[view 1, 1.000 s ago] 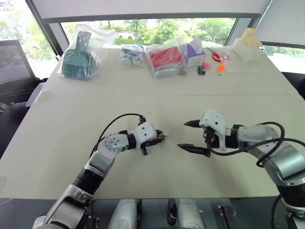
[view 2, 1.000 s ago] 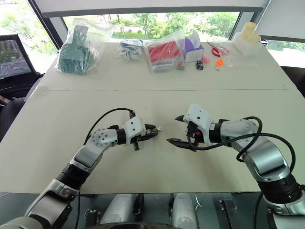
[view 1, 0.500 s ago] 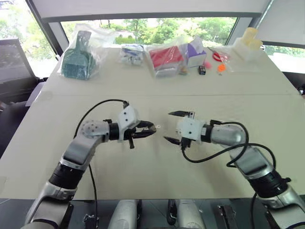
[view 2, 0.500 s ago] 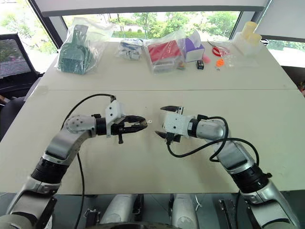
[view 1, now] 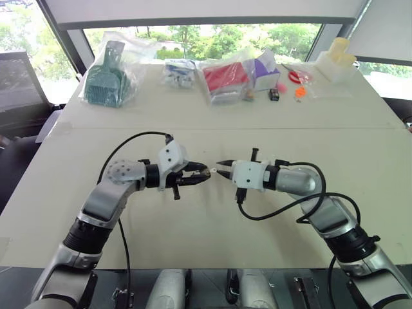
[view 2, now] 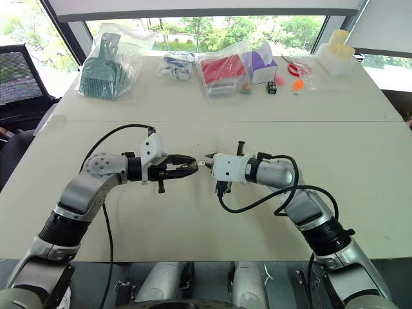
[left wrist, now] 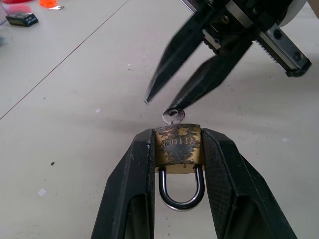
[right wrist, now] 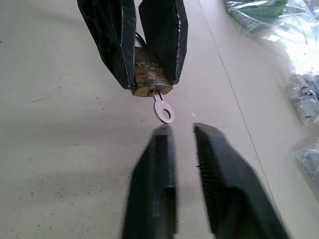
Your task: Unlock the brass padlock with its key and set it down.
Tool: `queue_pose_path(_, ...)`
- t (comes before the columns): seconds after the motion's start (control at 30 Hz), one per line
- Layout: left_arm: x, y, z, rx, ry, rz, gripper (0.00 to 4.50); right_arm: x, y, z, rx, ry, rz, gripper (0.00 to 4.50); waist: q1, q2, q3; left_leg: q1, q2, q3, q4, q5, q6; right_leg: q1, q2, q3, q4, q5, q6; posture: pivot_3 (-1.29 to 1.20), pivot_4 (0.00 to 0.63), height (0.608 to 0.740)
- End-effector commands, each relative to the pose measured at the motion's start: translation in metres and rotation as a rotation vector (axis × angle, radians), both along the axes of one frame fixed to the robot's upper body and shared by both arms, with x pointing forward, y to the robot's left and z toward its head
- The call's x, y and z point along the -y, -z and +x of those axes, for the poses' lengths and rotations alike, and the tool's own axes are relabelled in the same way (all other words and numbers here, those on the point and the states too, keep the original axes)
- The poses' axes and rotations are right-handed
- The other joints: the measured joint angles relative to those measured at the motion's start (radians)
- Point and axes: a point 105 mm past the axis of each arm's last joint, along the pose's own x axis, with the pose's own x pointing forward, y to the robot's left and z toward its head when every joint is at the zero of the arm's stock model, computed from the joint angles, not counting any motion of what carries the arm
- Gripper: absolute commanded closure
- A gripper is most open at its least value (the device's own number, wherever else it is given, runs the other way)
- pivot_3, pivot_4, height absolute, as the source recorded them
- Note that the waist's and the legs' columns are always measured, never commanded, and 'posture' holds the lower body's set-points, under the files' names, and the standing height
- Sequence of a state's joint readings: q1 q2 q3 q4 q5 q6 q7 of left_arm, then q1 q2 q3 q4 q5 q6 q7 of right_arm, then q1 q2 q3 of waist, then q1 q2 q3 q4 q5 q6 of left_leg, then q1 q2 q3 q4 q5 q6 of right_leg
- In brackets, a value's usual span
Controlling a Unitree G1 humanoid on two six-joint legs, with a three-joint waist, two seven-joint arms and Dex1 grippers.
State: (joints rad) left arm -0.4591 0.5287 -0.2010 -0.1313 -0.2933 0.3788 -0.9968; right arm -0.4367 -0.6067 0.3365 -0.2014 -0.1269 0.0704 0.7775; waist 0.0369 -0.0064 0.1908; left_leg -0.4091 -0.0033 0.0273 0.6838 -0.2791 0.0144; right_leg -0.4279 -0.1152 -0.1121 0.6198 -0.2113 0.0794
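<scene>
**Padlock clamped, key bow not yet pinched**

My left pincer (left wrist: 178, 149) holds the one brass padlock (left wrist: 178, 151) by its body, above the near half of the desk (view 1: 270, 132). One key (right wrist: 162, 107) sits in its keyway. My right pincer (right wrist: 180, 130), narrowed to a slit, sits just short of the key's bow, gripping nothing. I judge lock and key rigid, light and slippery; take the flat bow squarely.
</scene>
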Motion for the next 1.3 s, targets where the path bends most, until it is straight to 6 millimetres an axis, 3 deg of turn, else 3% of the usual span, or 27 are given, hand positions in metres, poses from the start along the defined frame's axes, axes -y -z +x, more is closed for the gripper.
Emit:
queue_pose_path(0.03, 0.002, -0.014, -0.001, 0.067, 0.015, -0.016, 3.73, -0.013, -0.017, -0.009, 0.058, -0.059, 0.022, 4.47, 0.000, 0.000, 0.000, 0.000, 0.000, 0.000, 0.000, 0.000, 0.000, 0.000, 0.000, 0.000, 0.000, 0.000, 0.000, 0.00, 0.150, 0.740)
queue_pose_path(0.3, 0.003, -0.014, -0.002, 0.066, 0.019, -0.016, 3.73, -0.018, -0.015, -0.010, 0.087, -0.081, -0.011, 4.47, 0.000, 0.000, 0.000, 0.000, 0.000, 0.000, 0.000, 0.000, 0.000, 0.000, 0.000, 0.000, 0.000, 0.000, 0.000, 0.00, 0.150, 0.740)
queue_pose_path(0.4, 0.003, -0.014, -0.001, 0.064, 0.019, -0.016, 3.73, -0.016, -0.017, -0.006, 0.103, -0.069, -0.011, 3.68, 0.000, 0.000, 0.000, 0.000, 0.000, 0.000, 0.000, 0.000, 0.000, 0.000, 0.000, 0.000, 0.000, 0.000, 0.000, 0.00, 0.150, 0.740)
queue_pose_path(0.5, 0.003, -0.014, -0.001, 0.065, 0.019, -0.015, 3.73, -0.017, -0.018, -0.006, 0.115, -0.079, -0.023, 2.26, -0.001, 0.000, 0.000, 0.000, 0.000, 0.000, 0.000, 0.000, 0.000, 0.000, 0.000, 0.000, 0.000, 0.000, 0.000, 0.00, 0.150, 0.740)
queue_pose_path(0.73, 0.004, -0.014, 0.001, 0.069, 0.013, -0.012, 3.73, -0.020, -0.018, -0.010, 0.130, -0.107, -0.032, 2.26, 0.000, 0.000, 0.000, 0.000, 0.000, 0.000, 0.000, 0.000, 0.000, 0.000, 0.000, 0.000, 0.000, 0.000, 0.000, 0.00, 0.150, 0.740)
queue_pose_path(0.83, 0.004, -0.014, 0.001, 0.072, 0.015, -0.008, 3.73, -0.019, -0.018, -0.010, 0.130, -0.108, -0.033, 3.12, 0.000, 0.000, 0.000, 0.000, 0.000, 0.000, 0.000, 0.000, 0.000, 0.000, 0.000, 0.000, 0.000, 0.000, 0.000, 0.00, 0.150, 0.740)
queue_pose_path(0.93, 0.004, -0.014, 0.000, 0.076, 0.019, -0.004, 3.73, -0.019, -0.018, -0.010, 0.132, -0.111, -0.040, 4.45, 0.000, 0.000, 0.000, 0.000, 0.000, 0.000, 0.000, 0.000, 0.000, 0.000, 0.000, 0.000, 0.000, 0.000, 0.000, 0.00, 0.150, 0.740)
queue_pose_path(1.17, 0.005, -0.012, -0.002, 0.121, 0.045, 0.036, 3.73, -0.023, -0.017, -0.009, 0.122, -0.143, -0.058, 4.45, -0.001, 0.000, 0.000, 0.000, 0.000, 0.000, 0.000, 0.000, 0.000, 0.000, 0.000, 0.000, 0.001, 0.000, 0.000, 0.00, 0.150, 0.740)
queue_pose_path(1.3, 0.005, -0.012, -0.002, 0.195, 0.072, 0.075, 3.73, -0.025, -0.013, -0.012, -0.004, -0.174, -0.049, 4.45, -0.001, 0.000, 0.000, 0.000, 0.000, 0.000, 0.000, 0.000, 0.000, 0.000, 0.000, 0.000, 0.001, 0.000, 0.000, 0.00, 0.150, 0.740)
